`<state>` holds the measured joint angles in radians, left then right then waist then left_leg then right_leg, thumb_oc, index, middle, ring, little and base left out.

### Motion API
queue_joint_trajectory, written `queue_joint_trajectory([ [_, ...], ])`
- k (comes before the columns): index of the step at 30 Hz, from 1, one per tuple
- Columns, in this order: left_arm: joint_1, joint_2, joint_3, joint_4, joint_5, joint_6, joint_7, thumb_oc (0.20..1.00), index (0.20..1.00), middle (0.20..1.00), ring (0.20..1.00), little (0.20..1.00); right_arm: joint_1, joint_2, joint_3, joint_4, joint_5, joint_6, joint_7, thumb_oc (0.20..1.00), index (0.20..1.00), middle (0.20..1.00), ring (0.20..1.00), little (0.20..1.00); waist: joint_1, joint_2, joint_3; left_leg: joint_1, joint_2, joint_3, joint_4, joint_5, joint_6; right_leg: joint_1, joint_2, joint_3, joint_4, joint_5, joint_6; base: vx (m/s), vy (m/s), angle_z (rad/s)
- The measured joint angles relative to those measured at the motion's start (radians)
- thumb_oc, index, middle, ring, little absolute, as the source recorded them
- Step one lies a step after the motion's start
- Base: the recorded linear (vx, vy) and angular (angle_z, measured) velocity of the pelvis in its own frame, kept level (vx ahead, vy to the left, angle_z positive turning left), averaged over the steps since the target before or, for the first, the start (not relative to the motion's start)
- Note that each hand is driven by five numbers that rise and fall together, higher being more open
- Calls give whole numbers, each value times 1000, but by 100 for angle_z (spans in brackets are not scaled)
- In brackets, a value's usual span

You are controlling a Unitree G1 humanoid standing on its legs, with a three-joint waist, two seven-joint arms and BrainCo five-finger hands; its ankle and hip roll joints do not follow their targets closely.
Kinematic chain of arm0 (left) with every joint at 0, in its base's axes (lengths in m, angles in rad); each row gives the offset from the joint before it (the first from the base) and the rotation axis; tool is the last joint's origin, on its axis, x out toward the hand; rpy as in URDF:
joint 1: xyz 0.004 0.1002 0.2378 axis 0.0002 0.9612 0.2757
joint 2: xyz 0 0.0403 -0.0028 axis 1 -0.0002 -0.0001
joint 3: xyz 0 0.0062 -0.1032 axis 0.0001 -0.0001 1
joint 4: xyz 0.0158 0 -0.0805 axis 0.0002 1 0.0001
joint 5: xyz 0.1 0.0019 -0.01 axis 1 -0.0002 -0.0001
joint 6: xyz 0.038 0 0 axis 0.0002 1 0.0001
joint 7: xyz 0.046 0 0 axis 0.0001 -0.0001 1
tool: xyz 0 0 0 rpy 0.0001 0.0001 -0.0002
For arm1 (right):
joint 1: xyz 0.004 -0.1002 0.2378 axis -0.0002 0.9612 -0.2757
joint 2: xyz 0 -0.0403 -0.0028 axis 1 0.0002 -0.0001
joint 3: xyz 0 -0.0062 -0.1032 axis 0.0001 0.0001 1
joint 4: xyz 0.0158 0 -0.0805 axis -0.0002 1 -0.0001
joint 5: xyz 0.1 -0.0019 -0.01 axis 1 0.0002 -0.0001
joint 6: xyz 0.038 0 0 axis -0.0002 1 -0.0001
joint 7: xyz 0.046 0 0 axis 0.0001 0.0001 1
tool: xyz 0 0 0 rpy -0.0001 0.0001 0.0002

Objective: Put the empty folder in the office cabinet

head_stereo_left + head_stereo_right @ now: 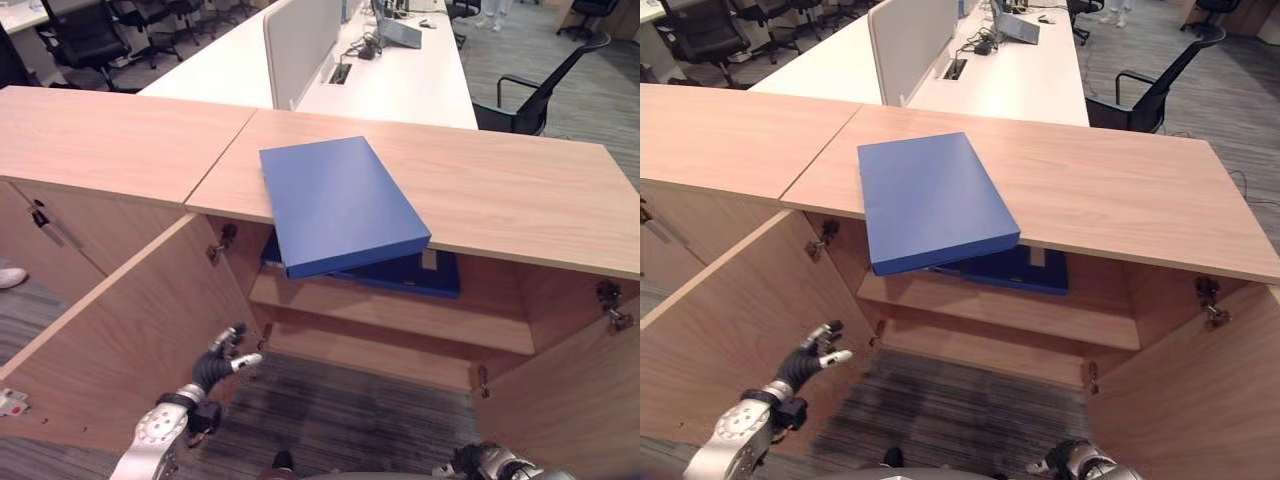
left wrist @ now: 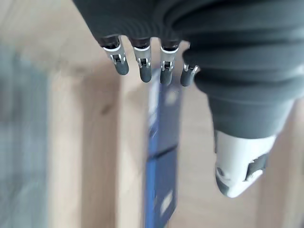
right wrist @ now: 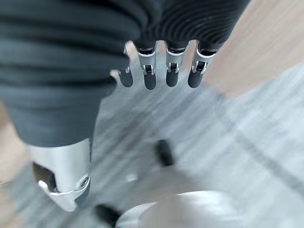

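The blue folder (image 1: 338, 203) lies flat on the wooden top of the office cabinet (image 1: 520, 195), turned at an angle, with its near end jutting out past the cabinet's front edge over the open compartment. No robot hand touches it. Directly below that overhanging end, on the upper shelf (image 1: 400, 312) inside the cabinet, another blue folder (image 1: 425, 275) lies flat, partly hidden by the one above.

Both cabinet doors stand open: the left door (image 1: 120, 340) swings out toward 8 o'clock from the folder, the right door (image 1: 580, 400) toward 4 o'clock, with metal hinges showing on their inner edges. The floor between the doors is grey striped carpet (image 1: 340, 420).

The left robot hand (image 1: 225, 355) hangs low at about 7 o'clock from the folder, just beside the inner face of the left door, well apart from the folder; its fingers (image 2: 142, 64) are straight and loosely spread, holding nothing. The right robot hand (image 3: 161, 71) is low over the carpet at about 5 o'clock, near the bottom edge of the eye views; in its wrist view the fingers are straight in a row, relaxed and empty.

Beyond the cabinet, at 12 o'clock, a long white desk (image 1: 400, 85) with a divider panel (image 1: 300, 45) runs away from the robot, and a black office chair (image 1: 540, 95) stands at 2 o'clock.
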<state>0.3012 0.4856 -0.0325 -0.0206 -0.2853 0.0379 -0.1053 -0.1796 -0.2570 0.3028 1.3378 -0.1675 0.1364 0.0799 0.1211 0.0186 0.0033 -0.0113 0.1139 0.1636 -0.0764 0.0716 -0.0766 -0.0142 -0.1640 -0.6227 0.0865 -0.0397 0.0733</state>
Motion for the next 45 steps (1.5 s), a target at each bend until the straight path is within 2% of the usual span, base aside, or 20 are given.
queue_joint_trajectory([
  [3, 50, 8, 100, -76, 110, -51, 55, 1000, 1000, 1000, 1000, 1000, 50, 33, 16, -98, 33, -17, -20, 1000, 1000, 1000, 1000, 1000, 0, 12, -23, 2, -21, 0, -10, 2, 7, -1, -17, -1, -7, 17, 11, -42, 92, 3],
  [4, 53, 1, 168, -90, 181, -69, 97, 1000, 1000, 1000, 1000, 1000, 84, 61, 19, -131, 39, -24, -18, 1000, 1000, 1000, 1000, 1000, 0, 16, -25, 1, -27, 5, -11, -3, 14, 0, -19, 4, -8, 21, 16, -22, 90, -3],
  [7, 43, -1, 235, -111, 316, -98, 163, 1000, 1000, 1000, 1000, 1000, 94, 92, 19, -122, 68, -19, -14, 1000, 1000, 1000, 1000, 1000, 1, -2, -16, 3, -38, 6, -11, -5, 17, 1, -33, 4, -6, 23, 20, -24, 87, -1],
  [11, 1, 8, 242, -124, 453, -123, 247, 1000, 1000, 1000, 1000, 1000, 86, 90, 20, -123, 70, -19, -19, 1000, 1000, 1000, 1000, 1000, 2, -46, 9, 4, -51, 5, -10, -7, 20, -2, -52, 4, 9, 24, 29, -31, 57, 3],
  [12, -18, 19, 237, -126, 514, -130, 294, 1000, 1000, 1000, 1000, 1000, 85, 88, 22, -132, 72, -21, -19, 1000, 1000, 1000, 1000, 1000, -3, -63, 29, 5, -60, -1, -6, -13, 29, -5, -73, 9, 46, 10, 42, -35, -2, 9],
  [15, -63, 33, 223, -130, 550, -136, 341, 1000, 1000, 1000, 1000, 1000, 97, 81, 22, -172, 91, -23, -20, 1000, 1000, 1000, 1000, 1000, -10, -76, 57, 3, -81, -19, -3, -16, 45, -22, -92, 99, 107, -25, 55, -59, -67, 20],
  [17, -76, 53, 220, -136, 606, -162, 380, 1000, 1000, 1000, 1000, 1000, 99, 85, 45, -209, 121, -25, -19, 1000, 1000, 1000, 1000, 1000, -19, -92, 68, -1, -89, -26, 4, -5, 52, -8, -81, 191, 52, -22, 60, -44, -120, 18],
  [18, -72, 62, 217, -138, 630, -168, 392, 1000, 1000, 1000, 1000, 1000, 90, 86, 45, -208, 137, -27, -19, 1000, 1000, 1000, 1000, 1000, -18, -94, 71, -1, -84, -28, 5, -4, 51, 3, -65, 194, 28, -7, 57, -6, -126, 3],
  [22, -107, 159, 166, -144, 732, -185, 423, 1000, 1000, 1000, 1000, 1000, 82, 75, 46, -207, 149, -43, -21, 1000, 1000, 1000, 1000, 1000, -18, -93, 72, -3, -68, -24, -1, 3, 40, 25, -25, 222, -48, 22, 58, 15, -81, -9],
  [26, -136, 238, 91, -219, 795, -229, 409, 1000, 1000, 1000, 1000, 1000, 75, 40, 43, -206, 150, -46, -30, 1000, 1000, 1000, 1000, 1000, -31, -101, 67, 7, -59, -8, -12, 6, 35, 61, 2, 230, -139, 69, 59, 44, -45, -14],
  [29, -193, 237, -7, -294, 823, -290, 399, 1000, 1000, 1000, 1000, 1000, 91, 64, 41, -161, 148, -63, -94, 1000, 1000, 1000, 1000, 1000, -39, -106, 64, 19, -59, 0, -13, 5, 33, 84, 9, 234, -173, 90, 52, 36, -1, -7],
  [31, -206, 247, -26, -325, 844, -300, 406, 1000, 1000, 1000, 1000, 1000, 82, 112, 41, -101, 154, -62, -126, 1000, 1000, 1000, 1000, 1000, -58, -102, 62, 21, -57, 2, -13, 4, 31, 83, 11, 236, -173, 90, 52, 74, 3, -4],
  [38, -308, 337, -145, -335, 902, -327, 413, 1000, 1000, 1000, 1000, 1000, 98, 143, 139, -190, 148, -68, -130, 1000, 1000, 1000, 1000, 1000, -84, -80, 4, 23, -55, 11, -13, 1, 29, 80, 11, 246, -173, 90, 53, 4, -4, -3],
  [45, -328, 338, -190, -327, 903, -347, 411, 1000, 1000, 1000, 1000, 1000, 96, 141, 171, -213, 148, -69, -137, 1000, 1000, 1000, 1000, 1000, -95, -75, -16, 17, -55, 19, -13, 1, 29, 69, 11, 257, -173, 93, 55, 10, -6, -5],
])
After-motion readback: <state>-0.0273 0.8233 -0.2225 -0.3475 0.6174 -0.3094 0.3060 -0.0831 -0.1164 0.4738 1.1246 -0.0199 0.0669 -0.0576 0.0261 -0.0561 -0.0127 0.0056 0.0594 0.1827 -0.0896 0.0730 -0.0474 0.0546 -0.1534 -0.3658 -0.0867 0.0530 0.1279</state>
